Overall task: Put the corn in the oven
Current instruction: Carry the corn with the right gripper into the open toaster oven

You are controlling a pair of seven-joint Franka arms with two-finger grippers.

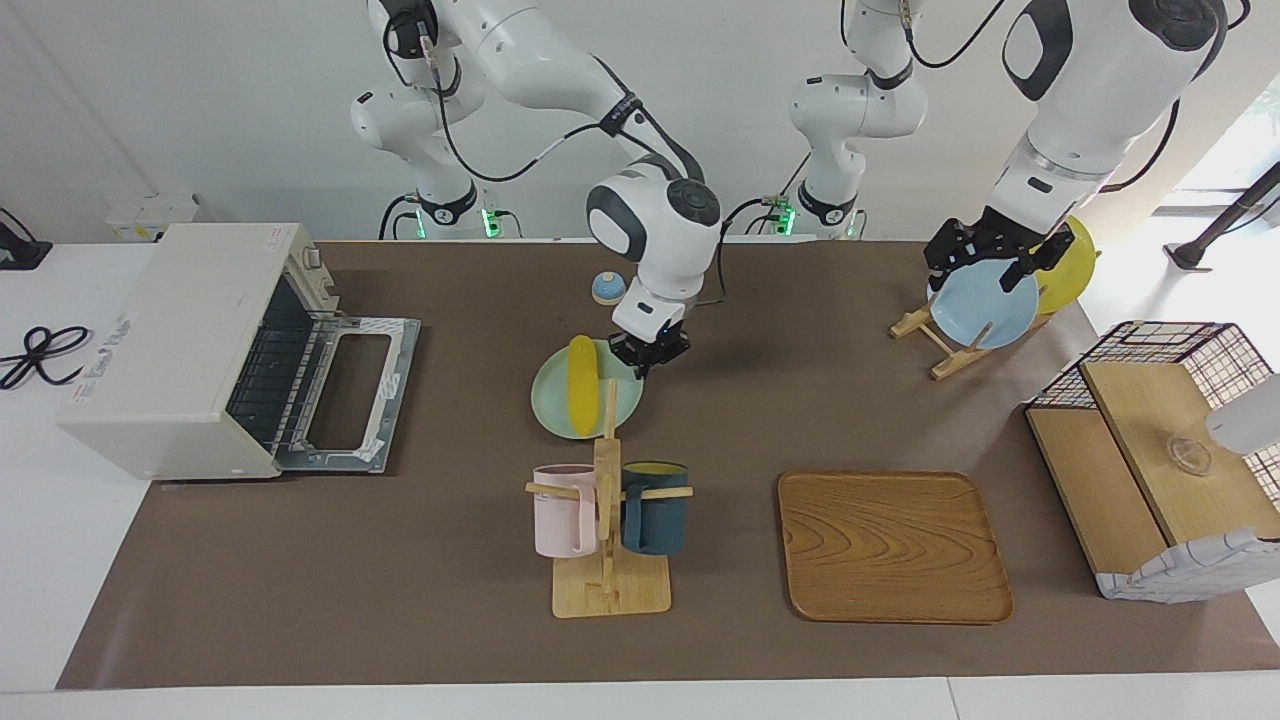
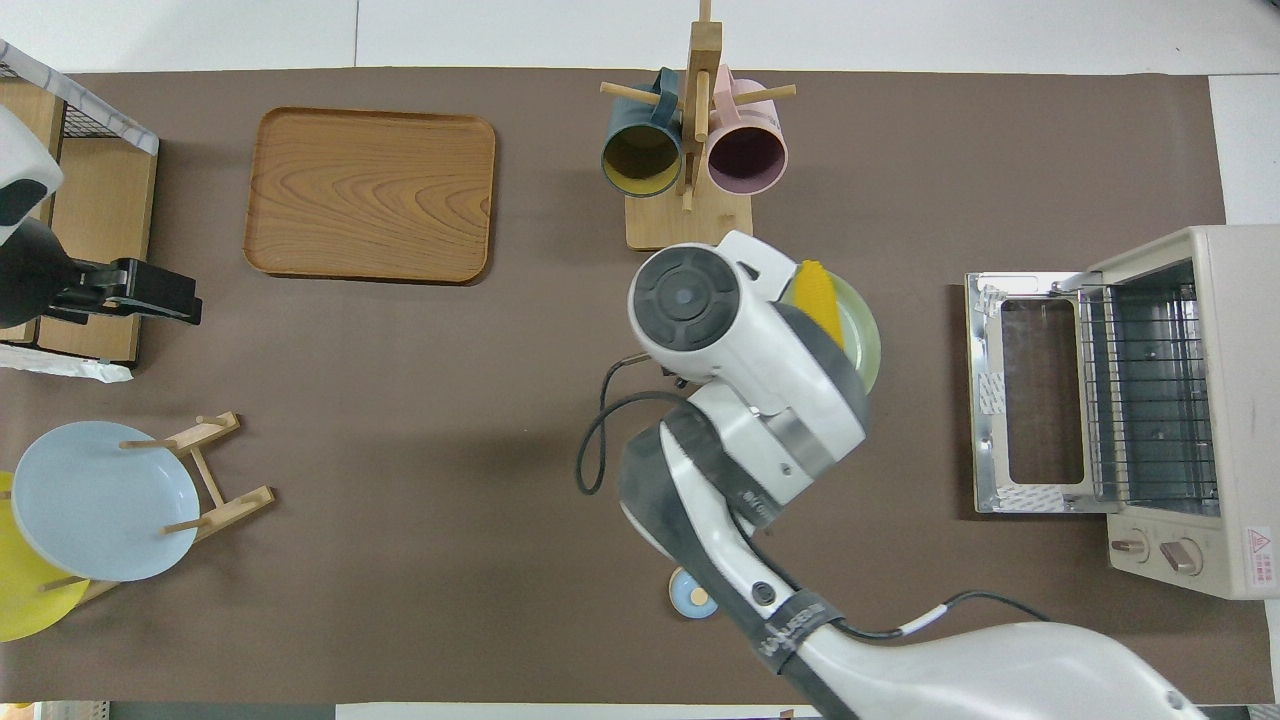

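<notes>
The corn [image 1: 582, 385] is a bright yellow cob lying on a pale green plate [image 1: 620, 405] in the middle of the table; it also shows in the overhead view [image 2: 822, 298], partly under the arm. My right gripper [image 1: 648, 358] grips the plate's edge, beside the corn on the side toward the left arm's end. In the overhead view its own wrist hides it. The off-white oven [image 1: 170, 350] stands at the right arm's end, its door [image 1: 350, 390] dropped open and the wire rack [image 2: 1145, 400] showing. My left gripper [image 1: 985, 270] waits, open and empty, near the wire shelf.
A wooden mug tree [image 1: 608, 560] with a pink and a dark blue mug stands just farther from the robots than the green plate. A wooden tray [image 1: 893, 545], a plate rack with blue [image 1: 985, 305] and yellow plates, a wire shelf [image 1: 1150, 470] and a small blue-topped object [image 1: 608, 288] are also there.
</notes>
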